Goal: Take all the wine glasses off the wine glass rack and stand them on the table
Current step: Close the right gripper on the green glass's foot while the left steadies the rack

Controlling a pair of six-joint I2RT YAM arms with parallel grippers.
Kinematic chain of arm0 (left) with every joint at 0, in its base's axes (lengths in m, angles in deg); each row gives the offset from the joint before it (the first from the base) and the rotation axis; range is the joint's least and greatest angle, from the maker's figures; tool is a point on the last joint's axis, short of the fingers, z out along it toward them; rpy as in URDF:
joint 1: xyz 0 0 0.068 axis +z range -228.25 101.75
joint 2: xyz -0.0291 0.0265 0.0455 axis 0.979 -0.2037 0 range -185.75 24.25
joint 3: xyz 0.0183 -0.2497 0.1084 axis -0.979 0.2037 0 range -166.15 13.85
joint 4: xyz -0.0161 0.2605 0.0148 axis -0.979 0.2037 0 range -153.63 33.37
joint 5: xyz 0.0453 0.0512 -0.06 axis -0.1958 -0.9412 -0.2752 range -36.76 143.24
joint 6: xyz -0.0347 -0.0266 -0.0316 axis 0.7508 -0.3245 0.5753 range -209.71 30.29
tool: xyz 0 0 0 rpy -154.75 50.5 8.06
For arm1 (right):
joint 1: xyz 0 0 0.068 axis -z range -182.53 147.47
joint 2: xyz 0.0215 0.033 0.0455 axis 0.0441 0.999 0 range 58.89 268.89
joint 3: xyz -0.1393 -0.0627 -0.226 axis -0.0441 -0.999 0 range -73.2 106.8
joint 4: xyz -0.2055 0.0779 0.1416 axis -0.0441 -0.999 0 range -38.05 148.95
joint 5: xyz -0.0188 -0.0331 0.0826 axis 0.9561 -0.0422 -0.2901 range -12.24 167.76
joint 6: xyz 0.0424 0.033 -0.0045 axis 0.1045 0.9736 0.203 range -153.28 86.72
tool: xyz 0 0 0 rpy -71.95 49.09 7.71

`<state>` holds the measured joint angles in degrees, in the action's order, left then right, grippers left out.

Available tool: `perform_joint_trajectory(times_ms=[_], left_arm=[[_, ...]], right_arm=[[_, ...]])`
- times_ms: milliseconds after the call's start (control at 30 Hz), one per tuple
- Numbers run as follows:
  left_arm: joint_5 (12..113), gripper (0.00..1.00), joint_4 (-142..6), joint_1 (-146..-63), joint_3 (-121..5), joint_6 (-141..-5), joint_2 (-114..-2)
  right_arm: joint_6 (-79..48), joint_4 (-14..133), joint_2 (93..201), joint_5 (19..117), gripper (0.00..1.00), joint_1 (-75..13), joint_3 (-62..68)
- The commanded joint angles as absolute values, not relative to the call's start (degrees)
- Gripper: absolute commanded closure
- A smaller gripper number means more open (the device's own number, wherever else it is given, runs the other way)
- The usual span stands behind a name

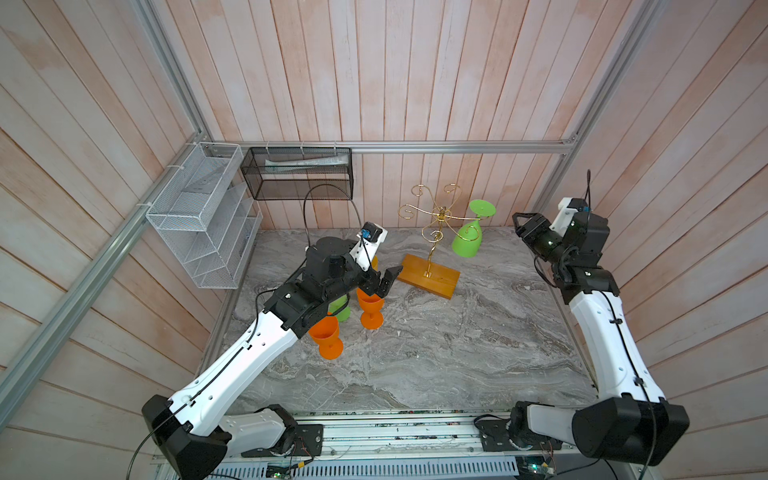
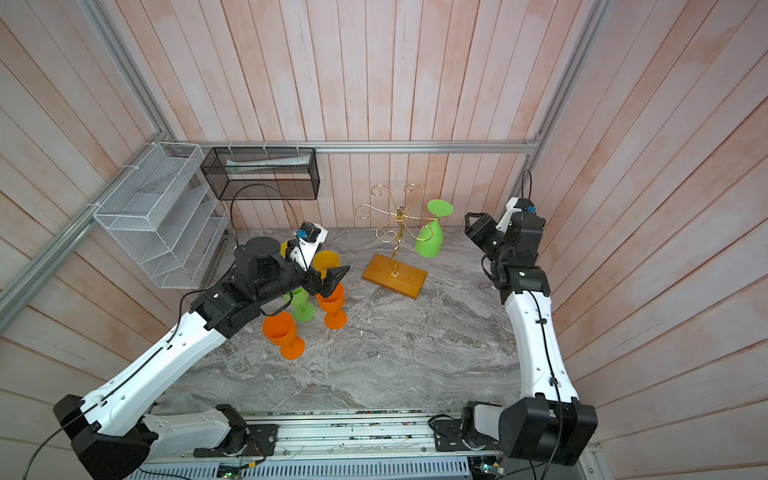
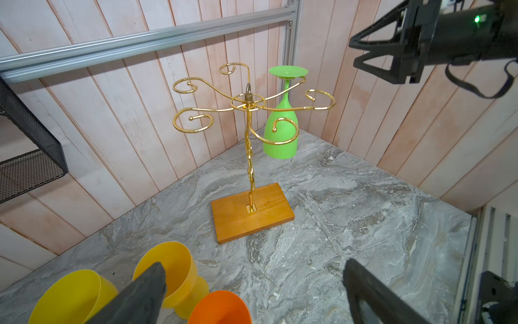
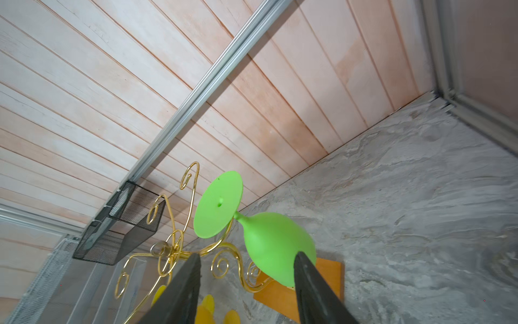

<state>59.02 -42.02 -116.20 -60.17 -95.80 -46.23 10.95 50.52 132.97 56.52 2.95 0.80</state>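
wine glass (image 1: 467, 243): hanging upside down by its foot on rack (image 1: 432, 278) arm | right claw (image 3: 353, 54): hovering near bowl, open, gripping nothing | left claw (image 1: 385, 280): hovering wide open above cups (image 1: 371, 309) | risk: pulling crooked, catching foot in wire curl, tipping rack

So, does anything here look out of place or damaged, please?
Nothing stands out: the green wine glass hangs upside down on the wine glass rack, whose wooden base merely sits skewed to the back wall.
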Motion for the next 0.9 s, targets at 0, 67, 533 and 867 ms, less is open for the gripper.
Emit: perform_joint_trajectory(times_ms=[0, 67, 533, 867], left_arm=[[60.36, 0.0, -45.49, -116.7, -57.01, -100.2, -44.25], [60.45, 0.0, -46.85, -116.85, -54.9, -100.68, -43.28], [59.48, 0.0, -51.57, -117.35, -48.72, -102.13, -40.44], [59.04, 0.0, -52.05, -117.35, -48.72, -101.84, -40.44]], right_arm=[[17.36, 58.34, 134.47, 48.77, 0.46, 3.88, -0.23], [19.28, 59.75, 135.73, 47.88, 0.46, 4.44, -0.41], [29.2, 72.09, 146.29, 41.8, 0.48, 5.05, 2.37], [31.32, 76.27, 149.37, 39.85, 0.54, 5.1, 3.96]])
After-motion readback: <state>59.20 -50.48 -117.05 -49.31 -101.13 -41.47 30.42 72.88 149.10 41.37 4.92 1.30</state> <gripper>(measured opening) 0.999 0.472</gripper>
